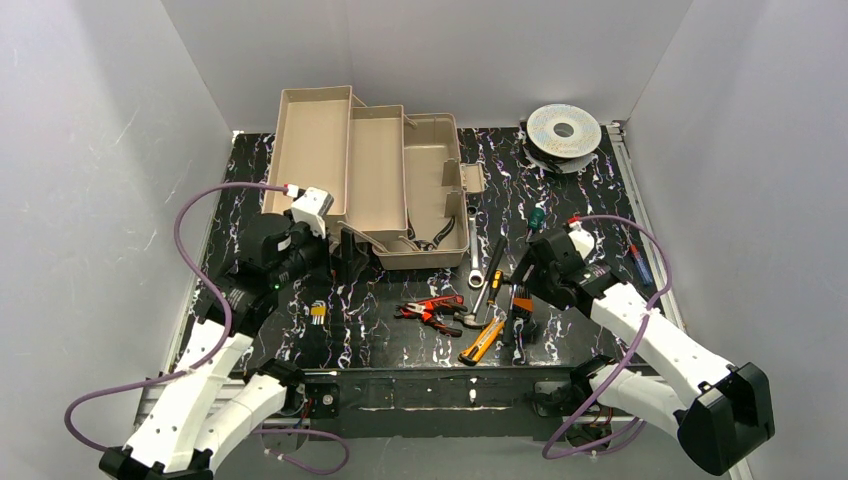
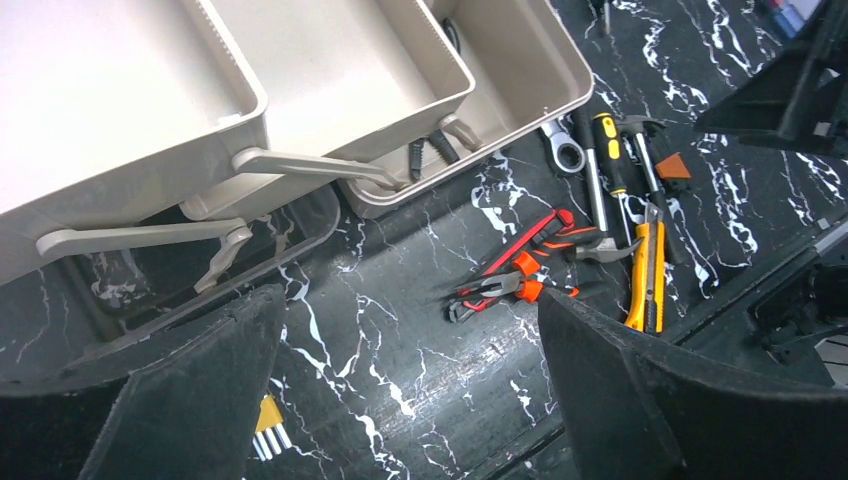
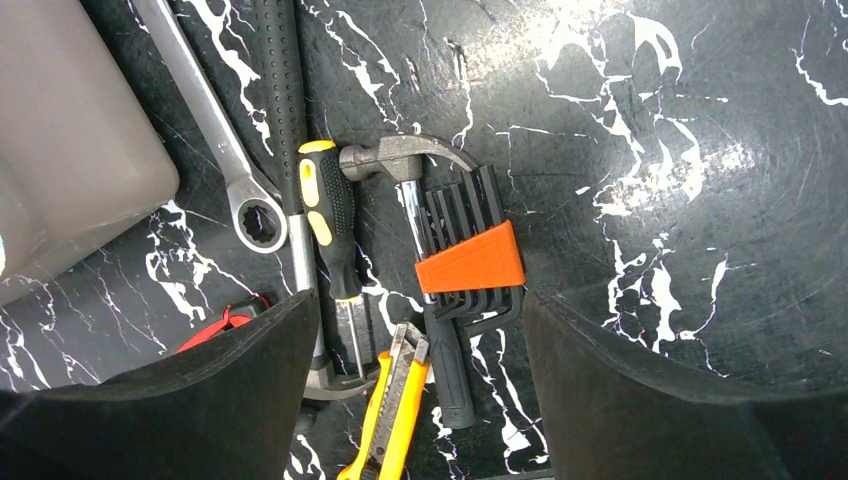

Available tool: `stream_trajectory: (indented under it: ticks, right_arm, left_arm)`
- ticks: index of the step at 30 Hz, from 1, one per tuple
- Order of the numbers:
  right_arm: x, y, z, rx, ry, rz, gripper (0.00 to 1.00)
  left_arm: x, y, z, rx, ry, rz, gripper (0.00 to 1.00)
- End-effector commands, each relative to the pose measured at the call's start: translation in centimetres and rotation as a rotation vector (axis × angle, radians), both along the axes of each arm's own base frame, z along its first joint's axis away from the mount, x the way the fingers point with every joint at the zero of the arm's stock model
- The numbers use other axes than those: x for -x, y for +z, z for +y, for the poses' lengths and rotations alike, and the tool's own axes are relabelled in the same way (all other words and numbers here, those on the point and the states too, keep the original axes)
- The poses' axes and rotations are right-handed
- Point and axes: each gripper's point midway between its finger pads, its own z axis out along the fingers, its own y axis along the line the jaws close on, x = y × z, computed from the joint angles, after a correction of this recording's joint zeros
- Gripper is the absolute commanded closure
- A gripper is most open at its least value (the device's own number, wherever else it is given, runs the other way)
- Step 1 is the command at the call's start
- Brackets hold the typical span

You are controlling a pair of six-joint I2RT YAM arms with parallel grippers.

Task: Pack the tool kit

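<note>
The beige toolbox [image 1: 372, 165] stands open at the back left, trays folded out; its trays [image 2: 330, 60] look bare, and dark-handled pliers lie in the bottom bin. Loose on the mat are red pliers [image 1: 430, 312] [image 2: 515, 275], a yellow knife [image 1: 483, 341] [image 3: 395, 410], a yellow-black screwdriver [image 3: 330, 205], a wrench [image 3: 225, 160], a hammer [image 3: 400, 160] and an orange hex key set [image 3: 470, 265]. My right gripper [image 3: 420, 390] hangs open over the knife and hammer handle, gripping nothing. My left gripper [image 2: 410, 390] is open above bare mat, left of the pliers, beside the toolbox front.
A round silver wire spool [image 1: 563, 130] sits at the back right. A small yellow hex key set [image 1: 317, 312] [image 2: 268, 425] lies near my left gripper. A green-handled tool [image 1: 537, 215] and a blue-red tool [image 1: 640, 262] lie by the right arm. White walls enclose the mat.
</note>
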Motion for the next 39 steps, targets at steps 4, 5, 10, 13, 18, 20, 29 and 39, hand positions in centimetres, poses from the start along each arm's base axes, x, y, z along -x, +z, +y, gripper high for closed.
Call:
stream_trajectory:
  ticks: [4, 5, 10, 13, 18, 20, 29, 39]
  right_arm:
    - [0.7, -1.4, -0.7, 0.011, -0.065, 0.049, 0.19]
    - [0.8, -1.9, -0.4, 0.010, -0.059, 0.070, 0.18]
    - [0.8, -3.4, 0.3, 0.019, -0.084, 0.166, 0.19]
    - [0.8, -4.0, 0.7, 0.042, -0.079, 0.231, 0.20]
    - [0.2, -4.5, 2.2, 0.015, -0.030, 0.259, 0.22]
    - [-0.2, -4.3, 2.8, -0.009, -0.016, 0.243, 0.22]
    - [-1.3, -3.4, 4.5, -0.058, 0.017, 0.208, 0.22]
    - [-1.5, -3.8, 5.4, 0.039, 0.023, 0.268, 0.24]
  left_arm:
    - [0.8, 0.5, -1.0, 0.049, -0.068, -0.057, 0.02]
    - [0.9, 0.5, -1.0, 0.050, -0.068, -0.059, 0.02]
    - [1.0, 0.6, -1.1, 0.056, -0.076, -0.058, 0.02]
    - [1.0, 0.5, -1.2, 0.056, -0.077, -0.054, 0.02]
    - [1.1, 0.3, -1.4, 0.060, -0.087, -0.043, 0.02]
    - [1.0, 0.3, -1.4, 0.060, -0.087, -0.043, 0.02]
    - [0.9, 0.3, -1.0, 0.042, -0.069, -0.053, 0.02]
    - [1.2, 0.1, -1.2, 0.051, -0.083, -0.046, 0.02]
